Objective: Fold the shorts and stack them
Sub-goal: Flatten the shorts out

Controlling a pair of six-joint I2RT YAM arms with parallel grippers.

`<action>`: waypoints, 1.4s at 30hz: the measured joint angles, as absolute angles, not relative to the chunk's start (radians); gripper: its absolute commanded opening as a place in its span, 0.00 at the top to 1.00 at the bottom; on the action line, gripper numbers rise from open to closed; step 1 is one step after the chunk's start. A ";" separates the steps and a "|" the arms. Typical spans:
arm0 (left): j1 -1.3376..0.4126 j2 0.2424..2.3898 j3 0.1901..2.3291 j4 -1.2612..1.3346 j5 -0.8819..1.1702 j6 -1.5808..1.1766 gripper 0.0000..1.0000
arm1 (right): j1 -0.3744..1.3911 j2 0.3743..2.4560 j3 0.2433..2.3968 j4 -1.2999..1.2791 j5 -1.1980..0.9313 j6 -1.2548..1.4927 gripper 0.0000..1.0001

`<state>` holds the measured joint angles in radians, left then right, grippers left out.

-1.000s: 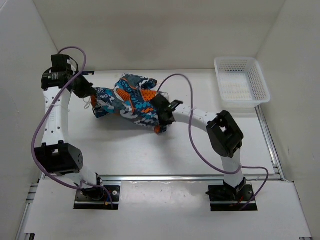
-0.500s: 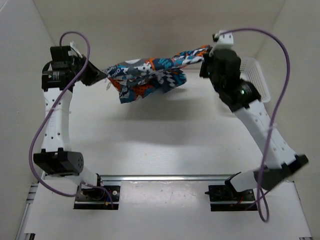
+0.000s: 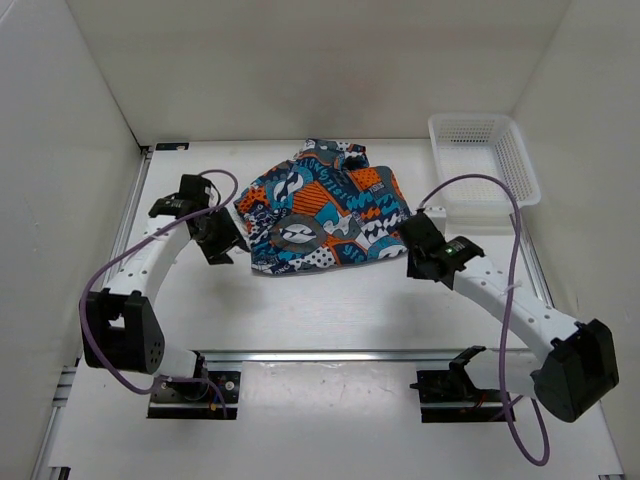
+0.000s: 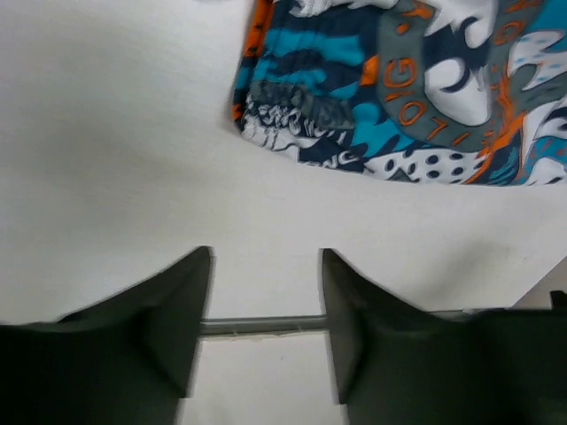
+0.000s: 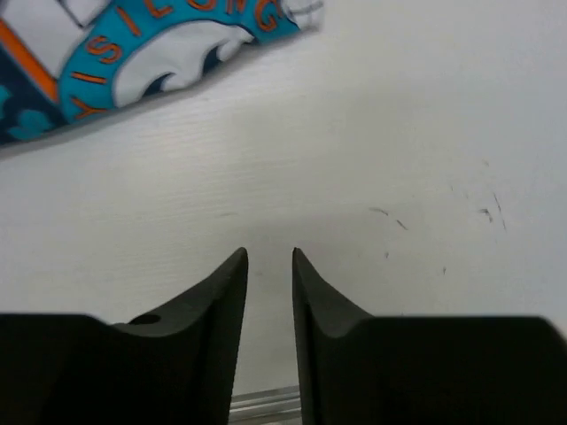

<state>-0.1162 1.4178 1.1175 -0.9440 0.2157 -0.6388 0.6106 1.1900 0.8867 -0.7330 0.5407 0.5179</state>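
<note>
On the white table the shorts lie spread out, long side running across, between the left gripper and right gripper, both empty with jaws apart, each just beside an edge

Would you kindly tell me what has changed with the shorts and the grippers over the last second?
The left gripper and right gripper released the shorts, which hung stretched between them half a second ago and now lie spread on the table. Both arms drew back toward the near edge, jaws apart and empty. The basket stayed in the far right corner.
</note>
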 measured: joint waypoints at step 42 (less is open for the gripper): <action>-0.227 1.866 1.304 -0.835 0.064 -0.749 0.90 | 0.009 1.136 0.682 -0.488 -0.298 0.651 0.40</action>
